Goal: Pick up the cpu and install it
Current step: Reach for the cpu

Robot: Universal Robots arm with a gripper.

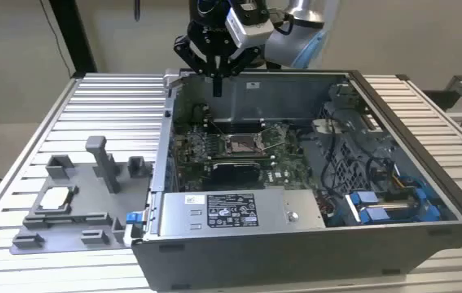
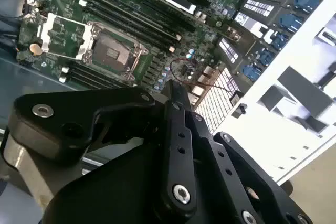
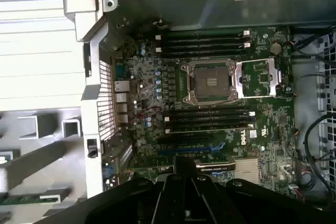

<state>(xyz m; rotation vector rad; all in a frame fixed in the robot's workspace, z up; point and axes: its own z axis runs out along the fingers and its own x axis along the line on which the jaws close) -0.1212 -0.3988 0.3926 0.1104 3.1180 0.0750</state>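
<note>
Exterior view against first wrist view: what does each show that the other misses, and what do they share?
Exterior view's own: the cpu lying in the grey fixture beside the computer case, on the exterior view's left, and the power supply. First wrist view's own: a coin cell and a thin red wire on the motherboard. Shared: the open socket and the gripper, fingers shut and empty, above the case.

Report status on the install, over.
Black gripper shut, empty, over open grey computer case. Small silver square cpu in grey plastic fixture, apart. Square metal socket frame open.
</note>
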